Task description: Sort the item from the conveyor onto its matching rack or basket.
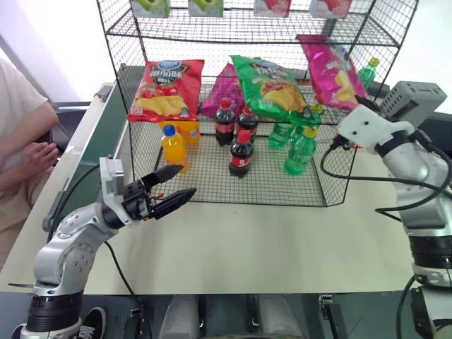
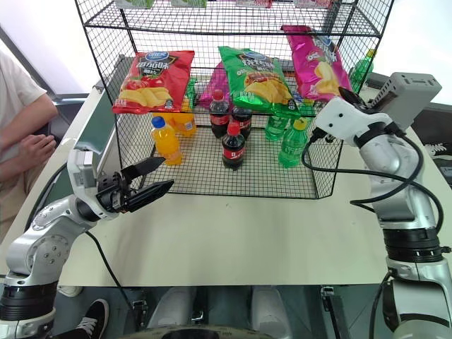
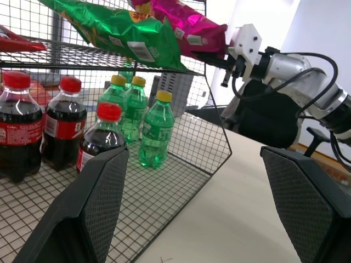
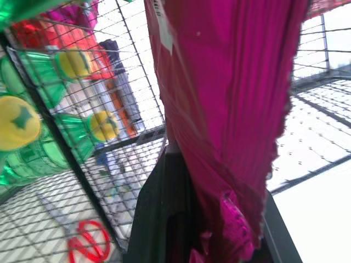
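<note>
The item (image 1: 328, 67), a glossy magenta-pink crisp bag with yellow crisps pictured, slants over the right end of the middle tier of the rack (image 1: 205, 176), beside a green crisp bag. My right gripper (image 2: 347, 97) is shut on the bag's lower edge; the right wrist view has the crinkled pink foil (image 4: 230, 109) pinched between the fingers. My left gripper (image 1: 185, 181) hovers open and empty over the table, in front of the rack's left corner. The conveyor (image 1: 99, 141) runs along the rack's left side.
On the middle tier lie a red crisp bag (image 1: 166, 88), a smaller dark magenta pack (image 1: 224, 92) and the green crisp bag (image 1: 272, 85). Cola bottles (image 1: 240, 152), an orange bottle (image 1: 173, 145) and green bottles (image 1: 300, 148) stand below. A person (image 1: 21, 141) sits left of the conveyor.
</note>
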You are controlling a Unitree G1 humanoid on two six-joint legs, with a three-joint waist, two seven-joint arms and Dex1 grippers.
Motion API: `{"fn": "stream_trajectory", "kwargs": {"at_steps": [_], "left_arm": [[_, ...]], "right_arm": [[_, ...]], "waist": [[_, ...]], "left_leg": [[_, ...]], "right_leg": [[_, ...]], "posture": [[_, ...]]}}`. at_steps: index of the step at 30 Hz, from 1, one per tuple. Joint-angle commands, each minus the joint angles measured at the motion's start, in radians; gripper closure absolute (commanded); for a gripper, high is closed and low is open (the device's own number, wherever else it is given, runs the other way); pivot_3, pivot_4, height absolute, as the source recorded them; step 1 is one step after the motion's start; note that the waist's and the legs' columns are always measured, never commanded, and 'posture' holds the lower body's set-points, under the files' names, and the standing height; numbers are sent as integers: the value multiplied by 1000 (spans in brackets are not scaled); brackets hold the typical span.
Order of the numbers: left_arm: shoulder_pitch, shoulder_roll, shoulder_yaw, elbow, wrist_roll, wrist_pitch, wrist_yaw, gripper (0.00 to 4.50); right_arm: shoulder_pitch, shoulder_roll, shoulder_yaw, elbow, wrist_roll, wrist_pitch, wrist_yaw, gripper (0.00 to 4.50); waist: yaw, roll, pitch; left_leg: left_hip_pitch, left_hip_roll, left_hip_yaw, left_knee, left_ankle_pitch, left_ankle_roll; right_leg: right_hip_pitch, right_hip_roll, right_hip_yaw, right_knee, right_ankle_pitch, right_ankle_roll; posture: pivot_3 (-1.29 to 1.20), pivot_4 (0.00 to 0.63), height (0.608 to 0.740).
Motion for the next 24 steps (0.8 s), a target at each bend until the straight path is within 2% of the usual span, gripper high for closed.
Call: {"fn": "stream_trajectory", "kwargs": {"at_steps": [1,13,15,17,22,23,24], "left_arm": [[-9,-6,3,-40,-3,-26,3,429],[20,-5,15,-63,-17,-20,20,429],[21,-5,16,-64,-17,-21,22,429],[23,-5,16,-62,-17,-22,20,429],[27,-2,17,-57,-16,-24,13,429],[28,-1,18,-56,-17,-23,14,429],[29,-1,18,-54,-16,-23,13,429]], "right_arm": [[-52,7,18,14,-36,30,-40,4454],[-94,-4,51,96,-35,25,-72,4454],[-88,7,31,86,25,37,-27,3378],[-81,-3,34,71,28,28,-20,2670],[-39,-18,13,-3,77,25,35,287],[-29,-19,-1,-29,105,25,58,39],[-17,-22,-13,-56,132,20,80,39]], "waist": [[-1,0,0],[-2,0,0],[-2,0,0],[-2,0,0],[-2,0,0],[-2,0,0],[-3,0,0]], "left_leg": [[0,0,0,0,0,0],[0,0,0,0,0,0],[0,0,0,0,0,0],[0,0,0,0,0,0],[0,0,0,0,0,0],[0,0,0,0,0,0],[0,0,0,0,0,0]], "right_leg": [[0,0,0,0,0,0],[0,0,0,0,0,0],[0,0,0,0,0,0],[0,0,0,0,0,1],[0,0,0,0,0,1],[0,0,0,0,0,1],[0,0,0,0,0,1]], "posture": [[0,150,740],[0,150,740],[0,150,740],[0,150,740],[0,150,740],[0,150,740],[0,150,740]]}}
